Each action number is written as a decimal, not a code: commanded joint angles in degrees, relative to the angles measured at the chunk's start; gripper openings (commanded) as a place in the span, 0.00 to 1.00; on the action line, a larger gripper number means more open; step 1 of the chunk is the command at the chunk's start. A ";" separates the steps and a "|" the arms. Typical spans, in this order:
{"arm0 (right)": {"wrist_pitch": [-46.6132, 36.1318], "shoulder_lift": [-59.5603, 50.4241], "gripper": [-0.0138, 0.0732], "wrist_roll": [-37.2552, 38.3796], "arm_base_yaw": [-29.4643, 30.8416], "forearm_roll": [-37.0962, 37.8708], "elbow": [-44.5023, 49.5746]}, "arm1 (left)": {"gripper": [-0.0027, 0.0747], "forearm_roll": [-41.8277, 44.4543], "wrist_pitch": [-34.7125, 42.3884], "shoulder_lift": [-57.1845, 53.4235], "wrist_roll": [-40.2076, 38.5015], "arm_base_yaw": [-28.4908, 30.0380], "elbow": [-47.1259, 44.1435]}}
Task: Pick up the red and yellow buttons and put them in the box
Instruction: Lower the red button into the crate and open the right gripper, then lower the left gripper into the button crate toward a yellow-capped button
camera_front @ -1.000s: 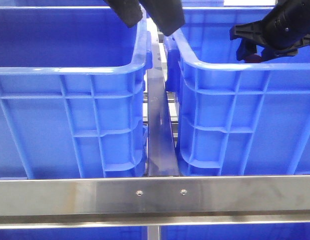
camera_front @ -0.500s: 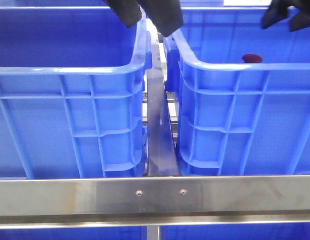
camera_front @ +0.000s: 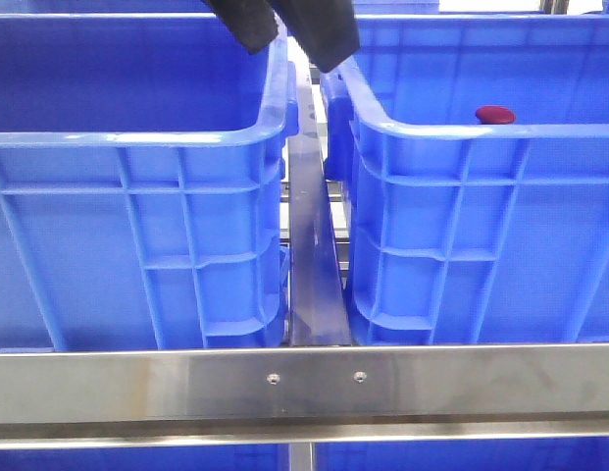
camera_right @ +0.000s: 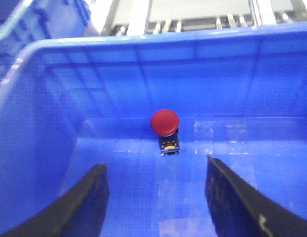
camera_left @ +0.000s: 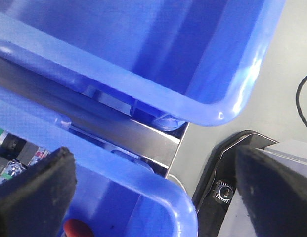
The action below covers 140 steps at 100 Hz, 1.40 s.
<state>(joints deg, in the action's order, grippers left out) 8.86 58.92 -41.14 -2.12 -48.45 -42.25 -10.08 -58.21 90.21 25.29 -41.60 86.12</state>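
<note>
A: Steel frame rail across the front; two blue crates side by side, metal strip between.
B: Red button upright on the floor of the right crate, near its far wall.
A: Left fingers spread above the gap. Right fingers spread, empty, above the button.

The red button shows only its dome over the right crate's rim in the front view — its base is hidden. The left gripper is cut off at the top edge. In the left wrist view a finger hides part of a red cap — also cut by the frame.
</note>
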 commanded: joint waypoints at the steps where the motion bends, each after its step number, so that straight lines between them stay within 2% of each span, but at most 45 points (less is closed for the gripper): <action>1: -1.70 -6.23 0.68 -0.61 0.35 -0.23 1.54 | 0.83 -0.94 2.46 -2.61 -0.03 -0.40 1.67; 25: -0.30 -20.22 0.68 -0.61 0.35 -0.23 9.92 | 0.83 -0.87 2.55 -2.61 -0.03 -0.26 1.67; 33: -0.29 -24.15 0.68 -0.61 0.35 -0.23 11.98 | 0.83 1.73 3.03 -2.83 -1.25 -0.26 1.67; 54: -0.20 -28.02 0.68 -0.61 0.35 -0.23 13.88 | 0.83 21.77 3.81 -4.38 -21.53 -0.26 1.67; 67: -0.08 -28.01 0.68 -0.61 0.35 -0.23 13.88 | 0.83 28.58 1.48 -4.61 -30.36 0.11 1.67; 88: -0.20 -28.01 0.68 -0.61 0.35 -0.23 13.88 | 0.83 27.16 0.95 -4.61 -34.63 6.70 1.67; 111: -0.25 -28.01 0.68 -0.61 0.35 -0.23 13.88 | 0.83 14.90 -0.14 -3.93 -34.53 19.59 1.67; 126: -0.25 -28.01 0.68 -0.61 0.35 -0.23 13.88 | 0.83 12.20 -1.65 -1.22 -32.35 25.60 1.67; 140: -0.25 -28.01 0.68 -0.61 0.35 -0.23 13.88 | 0.83 8.98 -2.08 2.26 -28.13 27.91 1.67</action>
<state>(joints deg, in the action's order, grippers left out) 11.35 31.04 -41.14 -2.12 -48.37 -26.87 1.53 -61.84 92.82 -5.04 -14.53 86.12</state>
